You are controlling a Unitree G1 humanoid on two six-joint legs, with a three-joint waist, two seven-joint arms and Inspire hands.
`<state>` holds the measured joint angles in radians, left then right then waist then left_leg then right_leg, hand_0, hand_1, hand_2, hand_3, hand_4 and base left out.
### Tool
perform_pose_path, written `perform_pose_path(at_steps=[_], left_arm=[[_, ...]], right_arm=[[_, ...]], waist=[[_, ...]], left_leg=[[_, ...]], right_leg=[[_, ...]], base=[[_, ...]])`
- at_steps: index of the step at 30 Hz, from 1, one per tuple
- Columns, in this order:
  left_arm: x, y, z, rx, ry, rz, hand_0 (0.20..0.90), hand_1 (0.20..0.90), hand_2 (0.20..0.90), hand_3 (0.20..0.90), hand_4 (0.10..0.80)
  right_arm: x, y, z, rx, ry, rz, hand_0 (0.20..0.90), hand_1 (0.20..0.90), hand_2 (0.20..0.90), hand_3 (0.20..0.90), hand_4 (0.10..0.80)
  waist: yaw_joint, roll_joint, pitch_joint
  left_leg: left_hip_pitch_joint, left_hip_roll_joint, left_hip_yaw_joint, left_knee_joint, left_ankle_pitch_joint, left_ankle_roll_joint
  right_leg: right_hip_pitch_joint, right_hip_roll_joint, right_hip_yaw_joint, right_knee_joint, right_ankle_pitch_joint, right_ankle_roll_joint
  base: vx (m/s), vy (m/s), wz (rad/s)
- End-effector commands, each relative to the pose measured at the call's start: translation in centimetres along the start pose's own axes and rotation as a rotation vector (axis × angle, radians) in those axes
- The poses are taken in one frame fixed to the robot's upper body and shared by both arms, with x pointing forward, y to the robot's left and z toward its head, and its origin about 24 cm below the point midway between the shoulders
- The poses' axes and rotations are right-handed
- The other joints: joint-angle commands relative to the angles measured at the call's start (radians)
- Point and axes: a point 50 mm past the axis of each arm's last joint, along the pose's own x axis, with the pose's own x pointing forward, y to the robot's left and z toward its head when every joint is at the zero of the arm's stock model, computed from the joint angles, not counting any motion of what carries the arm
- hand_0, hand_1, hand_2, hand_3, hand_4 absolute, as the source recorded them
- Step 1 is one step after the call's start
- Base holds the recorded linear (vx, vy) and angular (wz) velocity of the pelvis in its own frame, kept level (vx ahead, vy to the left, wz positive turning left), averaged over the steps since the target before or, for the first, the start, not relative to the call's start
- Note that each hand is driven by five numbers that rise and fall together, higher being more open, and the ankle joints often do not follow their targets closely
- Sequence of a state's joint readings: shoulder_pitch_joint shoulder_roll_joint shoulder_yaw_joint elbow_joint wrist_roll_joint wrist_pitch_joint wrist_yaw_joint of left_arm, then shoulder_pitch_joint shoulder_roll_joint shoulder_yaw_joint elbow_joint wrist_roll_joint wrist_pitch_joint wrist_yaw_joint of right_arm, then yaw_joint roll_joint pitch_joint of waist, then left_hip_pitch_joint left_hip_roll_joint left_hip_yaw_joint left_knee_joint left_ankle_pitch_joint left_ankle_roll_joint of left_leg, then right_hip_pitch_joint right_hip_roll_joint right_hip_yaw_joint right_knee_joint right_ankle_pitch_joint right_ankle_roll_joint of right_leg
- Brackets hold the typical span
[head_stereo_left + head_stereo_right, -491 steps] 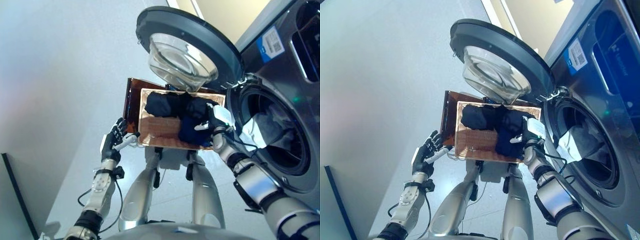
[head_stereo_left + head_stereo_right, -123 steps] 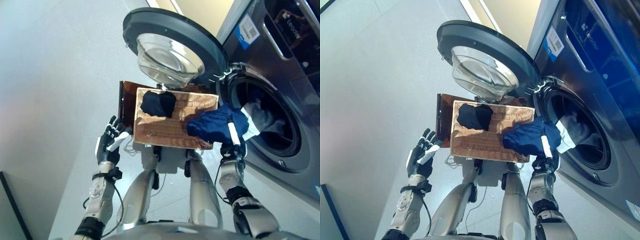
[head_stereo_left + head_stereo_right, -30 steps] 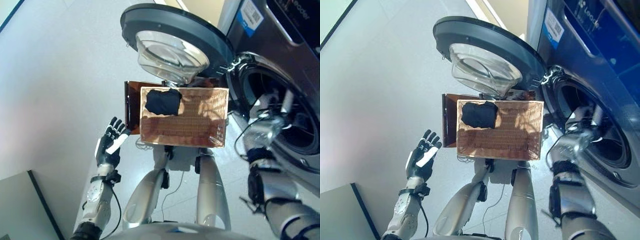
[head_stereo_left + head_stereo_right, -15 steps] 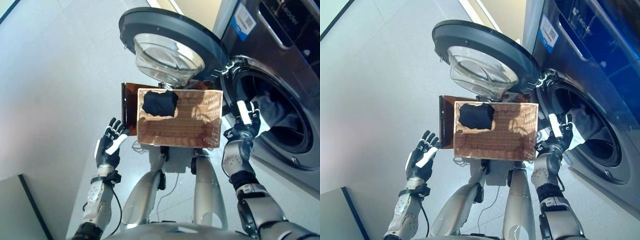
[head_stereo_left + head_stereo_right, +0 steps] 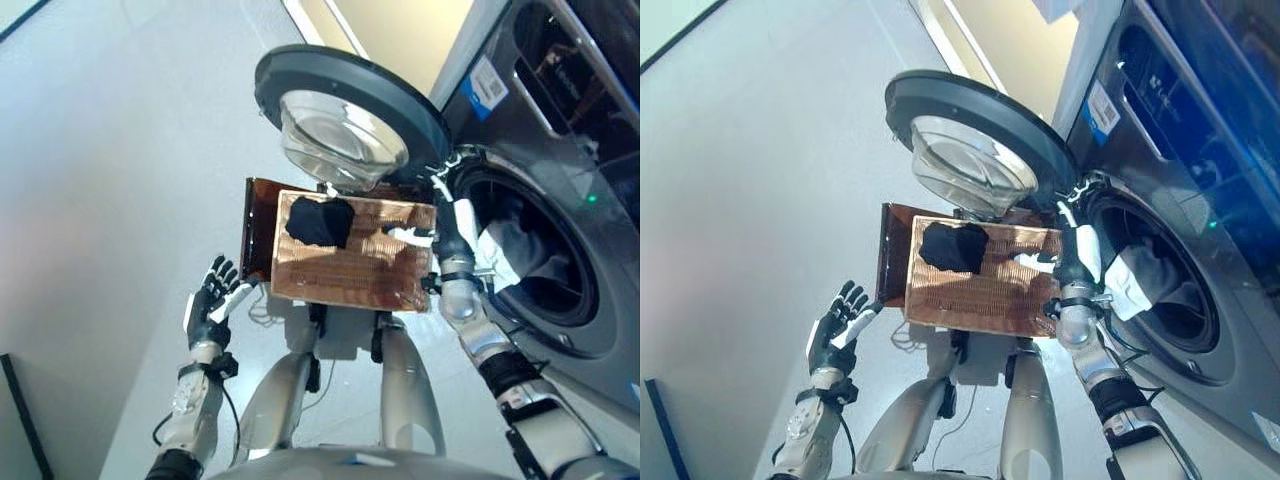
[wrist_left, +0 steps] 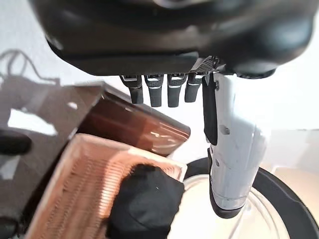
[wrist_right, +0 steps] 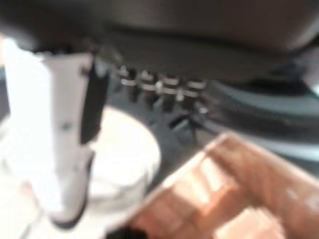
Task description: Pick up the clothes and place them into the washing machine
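Hovering with fingers spread and gripping nothing, the dark left hand (image 5: pixel 208 300) is hanging beside the tan woven rectangular basket (image 5: pixel 340 275), apart from it. A black crumpled garment (image 5: pixel 318 221) is lying in the basket's far left corner, below the round glass-windowed washer door (image 5: pixel 345 120) that is standing open. The right hand (image 5: pixel 447 222) is reaching over the basket's right edge, fingers extended and empty. Pale and dark clothes (image 5: pixel 520 250) are sitting inside the grey front-loading washing machine (image 5: pixel 560 200) drum.

Laundry room, front-loading washing machine (image 5: pixel 560 240), wicker basket (image 5: pixel 350 270)
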<state>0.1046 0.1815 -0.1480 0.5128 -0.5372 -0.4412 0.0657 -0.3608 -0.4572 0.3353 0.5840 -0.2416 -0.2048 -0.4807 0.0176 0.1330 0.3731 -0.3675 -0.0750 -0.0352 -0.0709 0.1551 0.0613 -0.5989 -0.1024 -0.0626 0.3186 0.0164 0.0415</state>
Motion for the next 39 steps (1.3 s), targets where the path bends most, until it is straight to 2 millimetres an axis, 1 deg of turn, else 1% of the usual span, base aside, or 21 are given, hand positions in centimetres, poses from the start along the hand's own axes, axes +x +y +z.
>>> perform_pose_path(at_steps=[1,4,6,8,9,10,11,12,13,14,16,17,18,19,20,22,25,26,28,32,39], left_arm=[[0.4,1.0,1.7,0.070,-0.110,0.026,0.900,0.900,0.900,0.900,0.800],[0.5,0.9,1.8,0.077,-0.114,0.027,0.900,0.900,0.900,0.900,0.800],[0.6,0.9,1.8,0.090,-0.111,0.027,0.900,0.900,0.900,0.900,0.800],[1.0,0.8,2.7,0.253,-0.148,0.007,0.900,0.900,0.900,0.900,0.800],[1.0,0.8,2.7,0.253,-0.148,0.007,0.900,0.900,0.900,0.900,0.800],[1.7,0.6,3.6,0.509,-0.203,-0.011,0.900,0.900,0.900,0.900,0.800],[1.7,0.6,3.6,0.510,-0.204,-0.011,0.900,0.900,0.900,0.900,0.800],[2.6,0.5,4.2,0.742,-0.242,-0.024,0.900,0.900,0.900,0.900,0.800],[3.2,0.3,4.7,0.900,-0.293,-0.033,0.900,0.900,0.900,0.900,0.800],[3.2,0.2,4.7,0.901,-0.295,-0.032,0.900,0.900,0.900,0.900,0.800],[4.1,-0.1,5.4,1.113,-0.364,-0.044,0.900,0.900,0.900,0.900,0.800],[4.4,-0.2,5.5,1.169,-0.379,-0.045,0.900,0.900,0.900,0.900,0.800],[5.1,-0.5,6.1,1.276,-0.432,-0.042,0.900,0.900,0.900,0.900,0.800],[5.1,-0.5,6.1,1.276,-0.433,-0.043,0.900,0.900,0.900,0.900,0.800],[5.5,-1.1,6.4,1.350,-0.470,-0.055,0.900,0.900,0.900,0.900,0.800],[5.9,-1.8,6.9,1.418,-0.520,-0.078,0.900,0.900,0.900,0.900,0.800],[6.1,-2.7,7.3,1.478,-0.576,-0.118,0.900,0.900,0.900,0.900,0.800],[6.1,-2.8,7.3,1.479,-0.576,-0.119,0.900,0.900,0.900,0.900,0.800],[6.2,-3.3,7.1,1.529,-0.594,-0.157,0.900,0.900,0.900,0.900,0.800],[6.0,-3.8,6.7,1.569,-0.614,-0.200,0.900,0.900,0.900,0.900,0.800],[6.2,-4.5,6.0,1.593,-0.603,-0.231,0.900,0.900,0.900,0.900,0.800]], right_arm=[[-0.1,0.9,1.4,-0.071,-0.106,0.024,0.900,0.900,0.900,0.900,0.800],[-0.2,1.9,1.9,-0.085,-0.125,0.055,0.900,0.900,0.900,0.900,0.800],[-0.3,2.5,1.8,-0.125,-0.132,0.086,0.900,0.900,0.900,0.900,0.800],[-0.4,2.4,1.8,-0.116,-0.128,0.076,0.900,0.900,0.900,0.900,0.800],[-0.4,2.4,1.8,-0.116,-0.128,0.076,0.900,0.900,0.900,0.900,0.800],[-0.5,2.4,1.9,-0.082,-0.123,0.057,0.900,0.900,0.900,0.900,0.800],[-0.4,2.3,1.9,-0.082,-0.123,0.057,0.900,0.900,0.900,0.900,0.800],[-0.8,2.4,1.5,-0.055,-0.104,0.040,0.900,0.900,0.900,0.900,0.800],[-1.0,2.5,1.2,-0.043,-0.091,0.029,0.900,0.900,0.900,0.900,0.800],[-1.0,2.4,1.2,-0.043,-0.091,0.028,0.900,0.900,0.900,0.900,0.800],[-1.5,2.5,0.7,-0.026,-0.072,0.017,0.900,0.900,0.900,0.900,0.800],[-1.9,2.5,0.4,-0.014,-0.057,0.013,0.900,0.900,0.900,0.900,0.800],[-2.6,2.5,-0.5,-0.009,-0.022,0.011,0.900,0.900,0.900,0.900,0.800],[-2.6,2.4,-0.6,-0.009,-0.021,0.011,0.900,0.900,0.900,0.900,0.800],[-3.4,2.5,-1.7,-0.022,0.019,0.023,0.900,0.900,0.900,0.900,0.800],[-4.4,2.4,-3.0,-0.025,0.076,0.026,0.900,0.900,0.900,0.900,0.800],[-5.5,1.7,-4.6,-0.019,0.151,0.006,0.900,0.900,0.900,0.900,0.800],[-5.5,1.7,-4.7,-0.019,0.152,0.006,0.900,0.900,0.900,0.900,0.800],[-6.4,0.6,-6.0,0.001,0.216,-0.035,0.900,0.900,0.900,0.900,0.800],[-7.1,-0.1,-6.8,0.015,0.255,-0.068,0.900,0.900,0.900,0.900,0.800],[-7.4,-0.3,-7.1,0.015,0.274,-0.074,0.900,0.900,0.900,0.900,0.800]], waist=[[0.029,0.001,-0.079],[0.031,-0.006,-0.085],[0.032,-0.008,-0.087],[0.027,-0.011,-0.086],[0.027,-0.011,-0.086],[0.023,-0.014,-0.084],[0.025,-0.014,-0.087],[0.017,-0.018,-0.083],[0.013,-0.021,-0.084],[0.014,-0.022,-0.087],[0.006,-0.027,-0.087],[0.001,-0.030,-0.088],[-0.011,-0.034,-0.092],[-0.008,-0.035,-0.094],[-0.021,-0.039,-0.097],[-0.030,-0.043,-0.099],[-0.044,-0.048,-0.103],[-0.043,-0.049,-0.103],[-0.055,-0.053,-0.100],[-0.062,-0.055,-0.100],[-0.074,-0.055,-0.103]], left_leg=[[0.003,-0.015,-0.024,-0.016,-0.063,-0.061],[0.008,-0.014,-0.025,-0.016,-0.064,-0.061],[0.013,-0.013,-0.026,-0.016,-0.066,-0.061],[0.020,-0.011,-0.024,-0.016,-0.067,-0.063],[0.020,-0.011,-0.024,-0.016,-0.067,-0.063],[0.020,-0.010,-0.025,-0.016,-0.067,-0.063],[0.015,-0.010,-0.024,-0.016,-0.065,-0.063],[0.019,-0.009,-0.020,-0.016,-0.067,-0.065],[0.017,-0.008,-0.019,-0.016,-0.068,-0.066],[0.012,-0.008,-0.018,-0.016,-0.066,-0.066],[0.012,-0.007,-0.014,-0.016,-0.068,-0.067],[0.012,-0.006,-0.011,-0.016,-0.070,-0.066],[0.009,-0.003,-0.006,-0.016,-0.072,-0.066],[0.007,-0.003,-0.005,-0.016,-0.072,-0.066],[0.004,-0.002,-0.001,-0.016,-0.075,-0.067],[0.007,0.000,0.002,-0.016,-0.081,-0.066],[-0.002,0.000,0.009,-0.016,-0.082,-0.066],[-0.002,0.000,0.010,-0.016,-0.082,-0.066],[-0.003,0.002,0.016,-0.016,-0.084,-0.065],[-0.003,0.003,0.021,-0.016,-0.087,-0.064],[-0.007,0.004,0.026,-0.016,-0.088,-0.064]], right_leg=[[0.014,0.038,-0.026,-0.093,0.025,0.014],[0.033,0.042,-0.025,-0.116,0.029,0.014],[0.047,0.042,-0.027,-0.131,0.031,0.015],[0.056,0.042,-0.025,-0.138,0.029,0.017],[0.056,0.042,-0.025,-0.138,0.029,0.017],[0.051,0.042,-0.025,-0.131,0.028,0.017],[0.048,0.042,-0.024,-0.134,0.032,0.017],[0.049,0.043,-0.023,-0.129,0.027,0.016],[0.048,0.043,-0.022,-0.130,0.026,0.015],[0.044,0.044,-0.021,-0.133,0.030,0.015],[0.041,0.046,-0.015,-0.132,0.030,0.014],[0.036,0.047,-0.013,-0.129,0.031,0.014],[0.030,0.049,-0.009,-0.128,0.031,0.013],[0.028,0.049,-0.008,-0.128,0.031,0.013],[0.023,0.051,-0.004,-0.130,0.032,0.013],[0.023,0.054,0.003,-0.127,0.028,0.012],[0.015,0.057,0.009,-0.131,0.035,0.011],[0.014,0.058,0.010,-0.131,0.035,0.011],[0.012,0.061,0.015,-0.132,0.036,0.011],[0.011,0.064,0.019,-0.133,0.035,0.011],[-0.002,0.066,0.027,-0.128,0.037,0.010]], base=[[0.016,-0.003,0.03],[0.006,-0.002,0.01],[0.000,0.000,0.00],[0.000,0.000,0.00],[0.000,0.000,0.00],[0.000,0.000,0.00],[-0.004,-0.001,-0.07],[-0.002,0.001,-0.08],[-0.004,0.001,-0.08],[-0.002,0.001,-0.07],[0.003,0.004,-0.09],[0.010,0.013,-0.18],[0.008,0.011,-0.16],[0.009,0.018,-0.20],[0.012,0.017,-0.17],[0.019,0.012,-0.19],[0.014,0.003,-0.12],[0.007,-0.001,-0.10],[0.009,-0.002,-0.11],[0.015,-0.004,-0.08],[0.005,-0.005,-0.04]])
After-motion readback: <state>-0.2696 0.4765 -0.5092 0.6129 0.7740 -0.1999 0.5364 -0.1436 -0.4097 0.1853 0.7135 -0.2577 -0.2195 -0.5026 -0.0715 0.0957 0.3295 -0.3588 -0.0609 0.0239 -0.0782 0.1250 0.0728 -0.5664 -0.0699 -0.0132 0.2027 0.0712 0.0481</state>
